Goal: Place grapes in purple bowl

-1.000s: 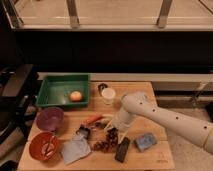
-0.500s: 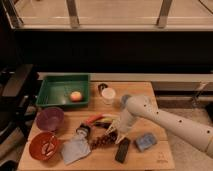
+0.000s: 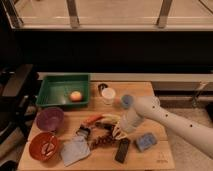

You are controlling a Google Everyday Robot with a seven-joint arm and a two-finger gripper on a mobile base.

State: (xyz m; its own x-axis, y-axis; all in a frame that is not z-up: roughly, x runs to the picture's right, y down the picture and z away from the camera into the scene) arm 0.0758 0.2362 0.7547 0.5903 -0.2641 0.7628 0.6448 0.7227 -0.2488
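Note:
The grapes [image 3: 101,141], a dark reddish-purple bunch, lie on the wooden table [image 3: 160,159] near its front middle. The purple bowl [image 3: 49,119] stands at the left, in front of the green bin, well apart from the grapes. My gripper [image 3: 116,133] hangs at the end of the white arm [image 3: 165,117], which reaches in from the right. It is low over the table at the right end of the bunch, between the banana and the black remote. It has closed on the grapes.
A green bin [image 3: 55,85] holds an orange fruit [image 3: 75,96]. An orange-red bowl [image 3: 43,146] stands front left, with a grey cloth [image 3: 75,150] beside it. Carrot [image 3: 93,119], banana [image 3: 111,120], black remote [image 3: 122,150], blue sponge [image 3: 145,142] and white cup [image 3: 108,95] surround the grapes.
My gripper has hardly moved but has closed at the right end of the grapes. The grapes have shifted a little; the bowls have not moved.

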